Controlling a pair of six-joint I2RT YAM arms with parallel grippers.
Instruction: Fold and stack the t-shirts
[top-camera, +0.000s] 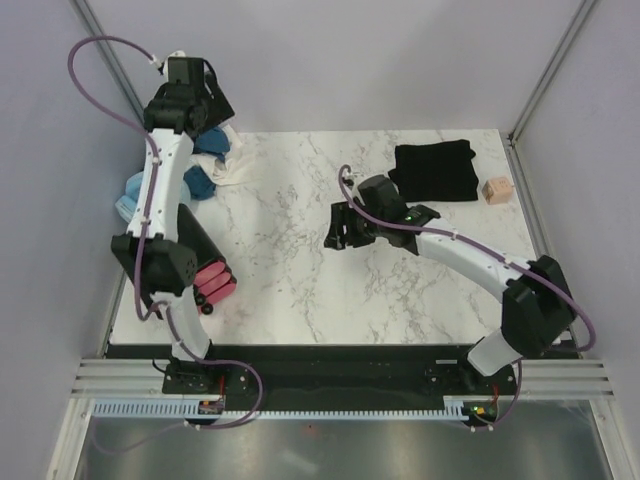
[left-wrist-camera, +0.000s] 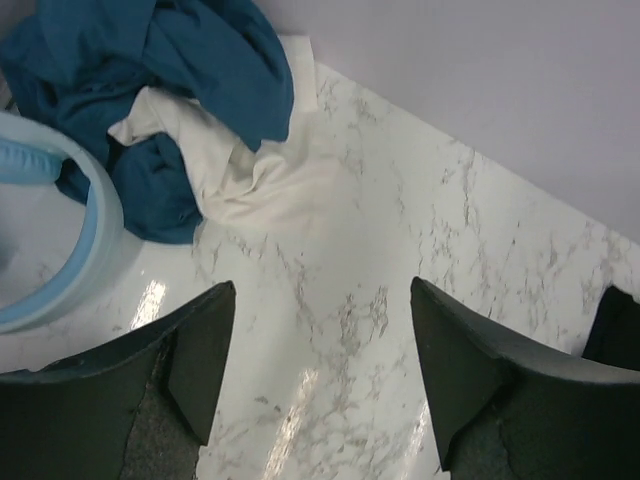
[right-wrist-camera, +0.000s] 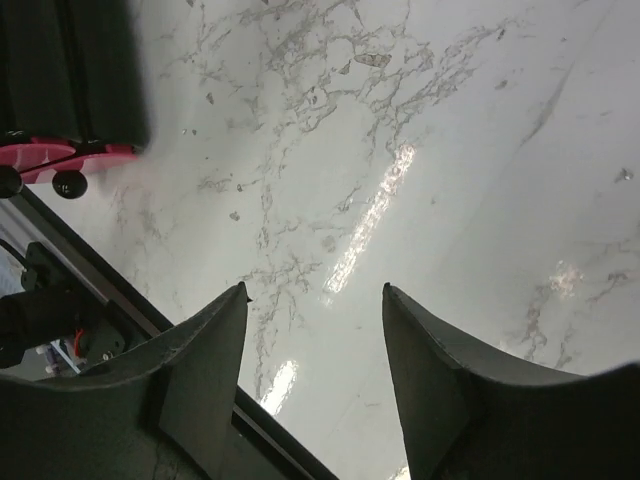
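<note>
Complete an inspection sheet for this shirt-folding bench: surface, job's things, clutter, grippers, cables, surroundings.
Surface: white marble tabletop, glossy.
Job's things: black shirt folded, far right; teal shirt crumpled, far left; not stacked.
Clutter: white cloth tangled with the teal shirt; pale blue ring beside it; tan cube by the black shirt; pink-and-black item at the left edge.
Grippers: left gripper open, empty, near the teal shirt; right gripper open, empty, over bare marble.
Cables: purple cable looped along each arm.
Surroundings: grey walls; metal rail at the near edge.
</note>
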